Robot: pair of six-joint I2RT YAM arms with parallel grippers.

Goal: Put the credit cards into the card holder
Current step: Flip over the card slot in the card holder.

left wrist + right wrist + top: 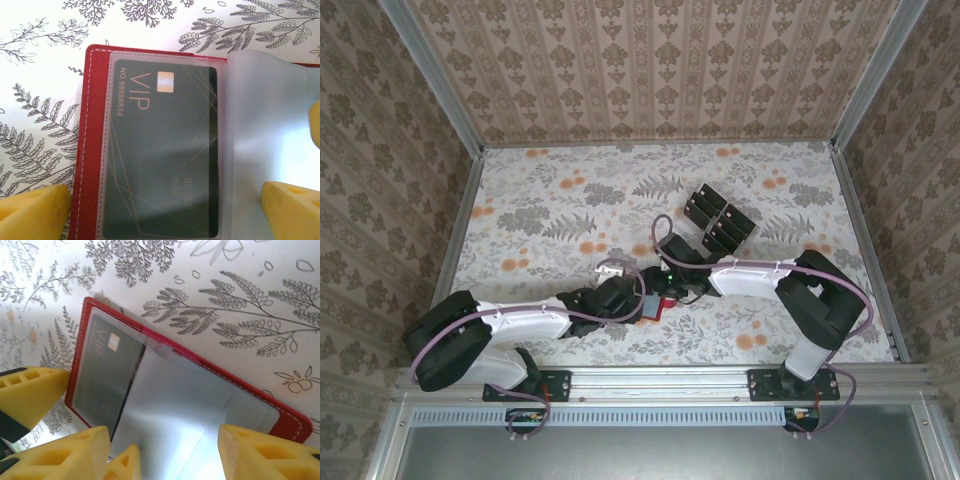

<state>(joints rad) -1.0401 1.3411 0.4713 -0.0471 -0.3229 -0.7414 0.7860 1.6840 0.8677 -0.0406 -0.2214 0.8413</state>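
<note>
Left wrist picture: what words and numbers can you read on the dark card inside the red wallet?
"VIP": large pale letters on the credit card, which sits under a clear sleeve of the red card holder.
"NO 88888832": small print beside it along the card's edge; the last digits are less sure.
Two short lines of tiny print near the card's other end: too blurred to read.

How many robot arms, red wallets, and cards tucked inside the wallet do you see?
Robot arms: 2, left arm and right arm
Red wallet: 1
Card tucked inside: 1
Total: 4
</note>
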